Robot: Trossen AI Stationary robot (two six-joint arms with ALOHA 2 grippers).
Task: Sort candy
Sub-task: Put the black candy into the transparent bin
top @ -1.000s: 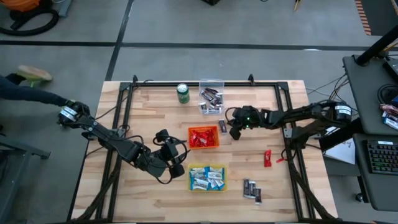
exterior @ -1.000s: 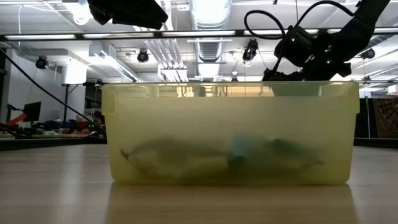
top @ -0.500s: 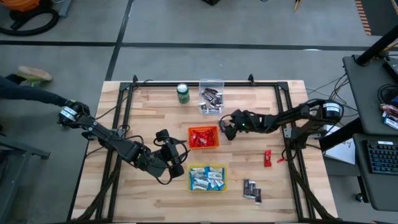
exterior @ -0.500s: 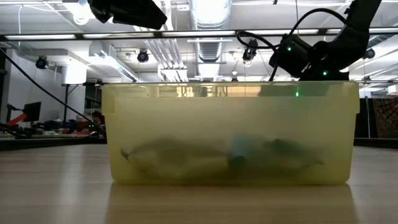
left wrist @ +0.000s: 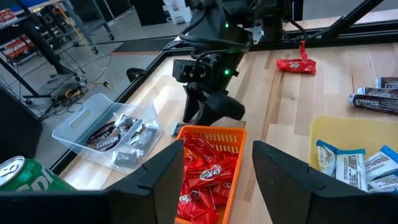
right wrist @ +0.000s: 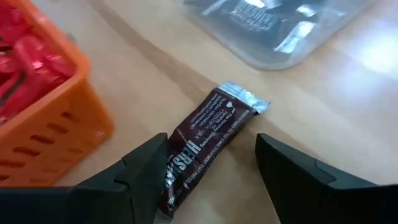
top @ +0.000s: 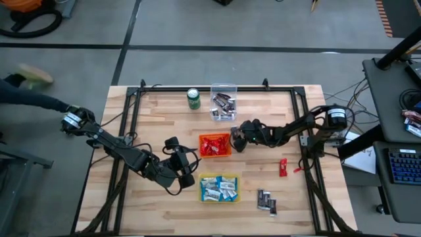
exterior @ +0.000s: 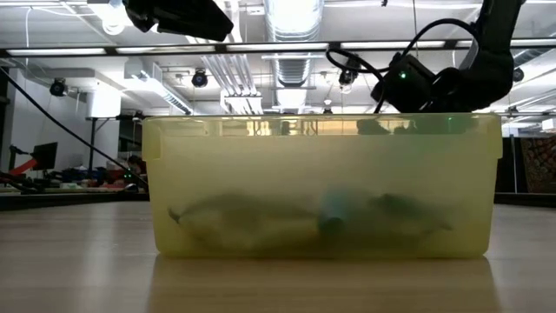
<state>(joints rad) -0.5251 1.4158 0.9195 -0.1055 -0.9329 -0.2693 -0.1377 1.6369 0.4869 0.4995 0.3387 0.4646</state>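
Observation:
A dark-wrapped candy bar [right wrist: 208,140] lies flat on the wood between the orange bin [top: 215,145] of red candy and the clear bin [top: 223,105] of dark candy. My right gripper [right wrist: 211,142] is low over it and open, one finger on either side; I cannot tell if a finger touches it. My left gripper [top: 187,168] hangs open and empty left of the yellow bin [top: 219,188], which holds blue-and-white candy. A red candy [top: 283,166] and three dark bars [top: 266,201] lie loose on the right half of the table.
A green can [top: 193,99] stands at the far edge, left of the clear bin. In the low view the yellow bin [exterior: 321,187] fills the foreground, with my right arm [exterior: 434,83] behind it. A person's sleeve [top: 29,100] reaches in at the far left, off the table.
My right gripper has moved toward the table's left edge and down, tipping further downward, and now stands over the dark candy bar beside the orange bin. The candy and bins have stayed in place.

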